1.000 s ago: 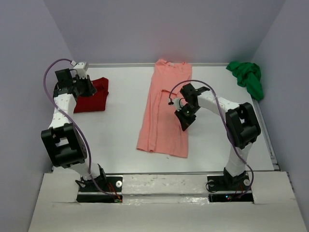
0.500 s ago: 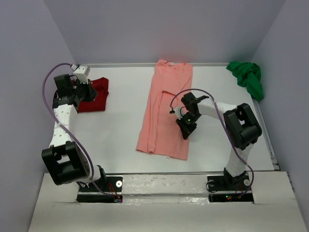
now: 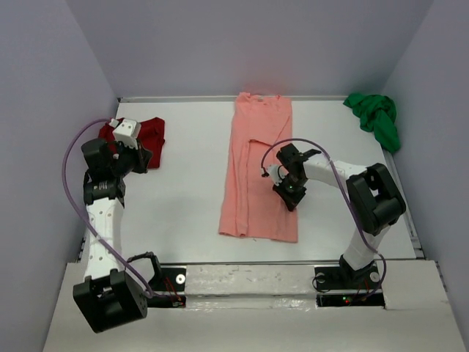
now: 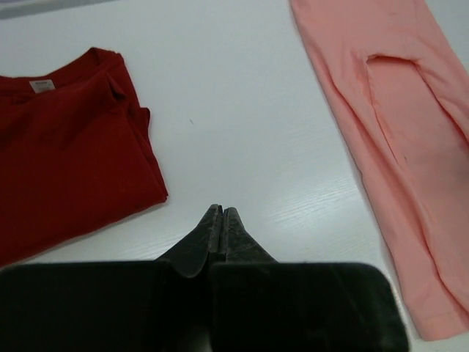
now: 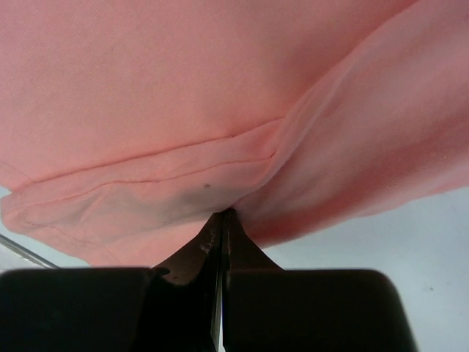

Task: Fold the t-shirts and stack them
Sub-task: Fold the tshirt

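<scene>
Salmon-pink shirt (image 3: 256, 169) right edge pinched in right gripper (image 5: 222, 215) | left gripper (image 4: 221, 213) clenched, empty, over open table (image 4: 242, 110) | dark red shirt (image 4: 66, 154) edge nearby

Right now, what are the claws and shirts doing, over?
Left claw shut, empty, near dark red shirt. Right claw shut, pinching salmon-pink shirt. Green shirt crumpled, far corner.

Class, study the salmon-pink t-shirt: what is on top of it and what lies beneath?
On top, only the right gripper, its jaws shut on a fold of the salmon-pink t-shirt. Beneath, white table shows around it; whatever the cloth covers cannot be seen.
</scene>
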